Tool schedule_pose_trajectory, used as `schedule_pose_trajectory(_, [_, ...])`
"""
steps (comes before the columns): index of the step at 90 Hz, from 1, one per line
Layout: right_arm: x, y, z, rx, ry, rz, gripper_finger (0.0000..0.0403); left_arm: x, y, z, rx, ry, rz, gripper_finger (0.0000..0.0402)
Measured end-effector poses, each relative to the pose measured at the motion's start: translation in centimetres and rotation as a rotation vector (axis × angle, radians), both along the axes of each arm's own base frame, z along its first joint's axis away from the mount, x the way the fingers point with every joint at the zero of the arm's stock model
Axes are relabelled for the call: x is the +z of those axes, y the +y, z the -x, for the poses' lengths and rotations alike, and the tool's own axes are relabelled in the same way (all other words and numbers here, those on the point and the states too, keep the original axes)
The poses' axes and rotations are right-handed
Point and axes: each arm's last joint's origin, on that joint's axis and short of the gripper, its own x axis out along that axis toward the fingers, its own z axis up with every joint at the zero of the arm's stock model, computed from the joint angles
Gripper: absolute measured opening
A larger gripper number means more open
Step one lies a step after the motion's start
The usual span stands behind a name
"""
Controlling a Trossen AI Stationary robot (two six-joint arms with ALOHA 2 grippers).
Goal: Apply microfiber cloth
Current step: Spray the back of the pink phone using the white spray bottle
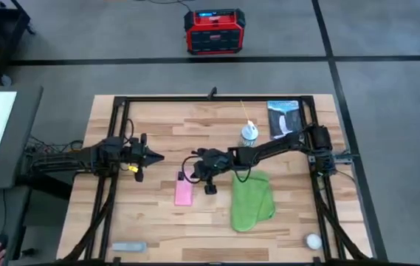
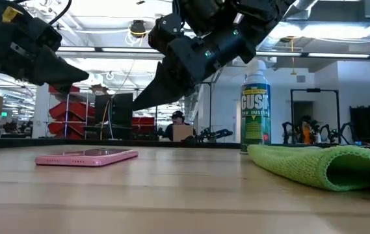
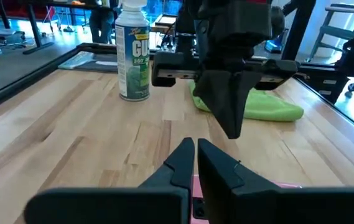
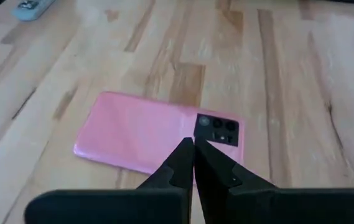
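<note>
Fingers pressed together and empty, the right gripper (image 1: 188, 169) hovers above the pink phone (image 1: 184, 188), so it may bump the phone while the microfiber cloth (image 1: 252, 201) lies untouched beside it.

Bare wood table (image 1: 158, 222) near front edge, open for passing. Mid-table crowded: flat pink rectangular phone (image 1: 184, 189), folded bright green microfiber cloth (image 1: 252, 201) to its right, upright spray can with green label (image 1: 248, 137) behind cloth. Both closed-finger grippers hang above the phone area.
</note>
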Motion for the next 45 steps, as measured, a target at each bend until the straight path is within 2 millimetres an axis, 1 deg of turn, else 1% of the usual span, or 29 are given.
schedule_pose_trajectory(12, [0.0, 0.3, 0.1, 0.025, 0.014, -0.036, 0.0001, 0.0, 0.0, 0.0, 0.000, -0.001, 0.000, 0.0000])
schedule_pose_trajectory(22, [-0.3, 0.6, 0.3, 0.041, 0.049, -0.023, 0.0008, 0.0, 0.0, 0.0, 0.001, -0.001, 0.003, 0.0000])
schedule_pose_trajectory(32, [-0.3, 1.1, 0.3, 0.054, 0.048, -0.020, 0.0027, 0.0, 0.0, 0.0, 0.006, 0.000, 0.034, 0.0000])
schedule_pose_trajectory(45, [-0.3, 1.1, 0.3, 0.058, 0.039, -0.015, 0.0060, -0.1, 0.0, 0.0, 0.005, 0.006, 0.078, 0.0000])
